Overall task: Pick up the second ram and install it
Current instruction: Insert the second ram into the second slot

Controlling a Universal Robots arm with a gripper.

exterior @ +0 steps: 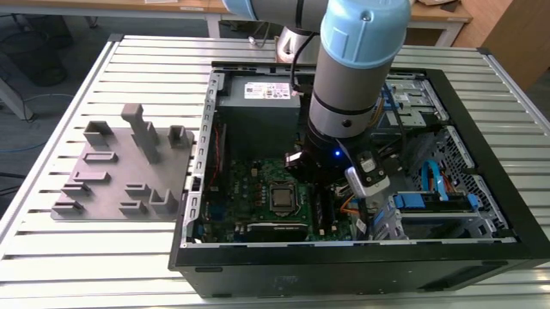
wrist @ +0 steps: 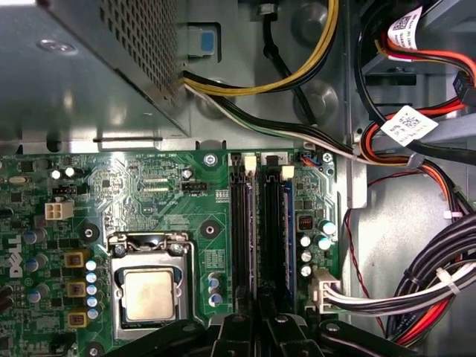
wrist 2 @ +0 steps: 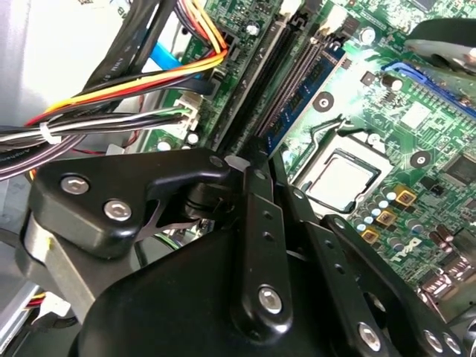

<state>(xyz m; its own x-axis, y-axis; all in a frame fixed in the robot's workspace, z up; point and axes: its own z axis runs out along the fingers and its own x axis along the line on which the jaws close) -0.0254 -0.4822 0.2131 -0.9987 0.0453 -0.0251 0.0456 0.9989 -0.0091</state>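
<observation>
Exterior view, centre frame: the gripper (exterior: 318,180) hung inside the case (exterior: 344,254) directly over the memory slots (wrist: 260,223). Cables (exterior: 429,177) crowded the exterior view's right. Its grip could not be told.

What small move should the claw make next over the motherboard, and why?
Probably a slow, straight descent: the claw hangs directly above the memory slots, lined up along them, beside the processor socket. What it holds I cannot tell.

End effector (wrist 2: 256,160) fingertips masked by own black linkage in both wrist views. Memory slots (wrist: 260,223) cut off below by that linkage. Motherboard (exterior: 257,193) partly covered by arm in exterior view.
</observation>
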